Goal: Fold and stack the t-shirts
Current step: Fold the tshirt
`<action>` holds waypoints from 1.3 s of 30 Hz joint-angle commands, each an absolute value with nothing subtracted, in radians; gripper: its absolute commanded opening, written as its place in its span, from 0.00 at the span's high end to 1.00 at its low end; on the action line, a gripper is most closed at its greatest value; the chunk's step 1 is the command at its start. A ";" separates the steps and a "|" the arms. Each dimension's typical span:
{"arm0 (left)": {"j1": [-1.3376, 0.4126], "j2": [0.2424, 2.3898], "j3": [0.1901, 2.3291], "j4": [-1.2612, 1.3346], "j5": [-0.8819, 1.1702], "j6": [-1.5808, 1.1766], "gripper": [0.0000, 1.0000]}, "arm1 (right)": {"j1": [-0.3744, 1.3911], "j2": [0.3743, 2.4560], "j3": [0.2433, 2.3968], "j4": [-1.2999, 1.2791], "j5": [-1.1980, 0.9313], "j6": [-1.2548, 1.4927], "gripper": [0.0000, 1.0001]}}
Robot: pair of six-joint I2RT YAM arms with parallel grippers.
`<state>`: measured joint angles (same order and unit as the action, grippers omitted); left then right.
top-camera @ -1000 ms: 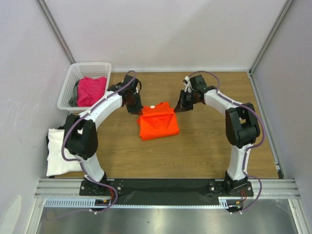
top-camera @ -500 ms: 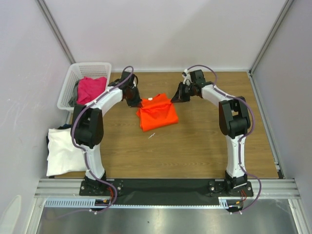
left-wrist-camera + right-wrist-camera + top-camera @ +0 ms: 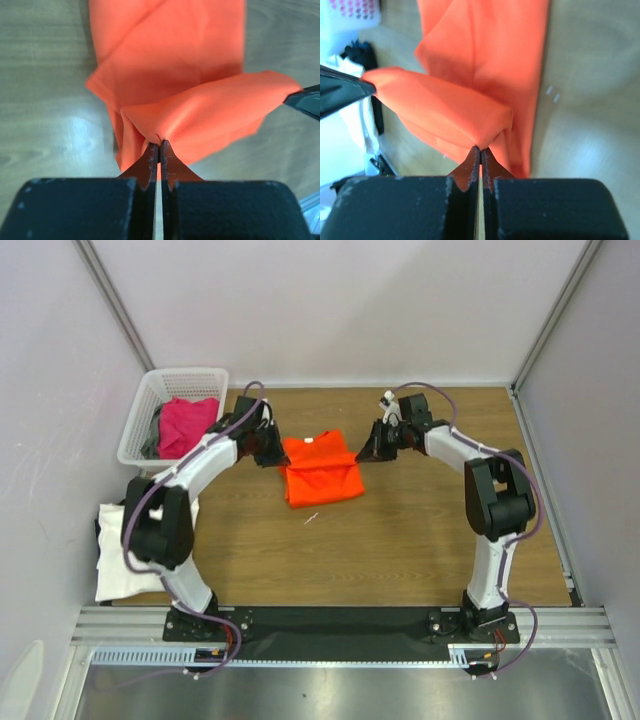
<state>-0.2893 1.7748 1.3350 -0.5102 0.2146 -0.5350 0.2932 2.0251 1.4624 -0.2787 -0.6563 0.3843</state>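
The bright orange t-shirt (image 3: pixel 322 470) lies partly folded at the middle back of the table, its near edge lifted between the two grippers. My left gripper (image 3: pixel 274 449) is shut on its near left corner; the left wrist view shows the orange t-shirt (image 3: pixel 190 90) pinched at the gripper (image 3: pixel 159 146). My right gripper (image 3: pixel 368 450) is shut on the near right corner, and the right wrist view shows the orange t-shirt (image 3: pixel 485 75) pinched at the gripper (image 3: pixel 480 148). A magenta-pink t-shirt (image 3: pixel 187 423) lies in the basket. A white t-shirt (image 3: pixel 128 553) lies at the table's left edge on a dark one (image 3: pixel 103 528).
The white lattice basket (image 3: pixel 145 405) stands at the back left corner. A small white scrap (image 3: pixel 311 518) lies on the wood just in front of the orange shirt. Grey walls close in the table on three sides.
Both grippers have carried the orange shirt's edge toward the back of the table. The shirt has shifted back with them. A small white scrap has appeared on the wood.
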 commanded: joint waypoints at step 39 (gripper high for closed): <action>-0.577 1.147 1.061 -0.868 0.072 -0.603 1.00 | 0.551 1.193 0.877 -0.439 -0.357 0.499 1.00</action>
<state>-0.6189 1.0939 0.9813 -0.8761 0.1074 -0.6697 0.6128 1.1419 0.8131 -0.4824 -0.3527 0.5869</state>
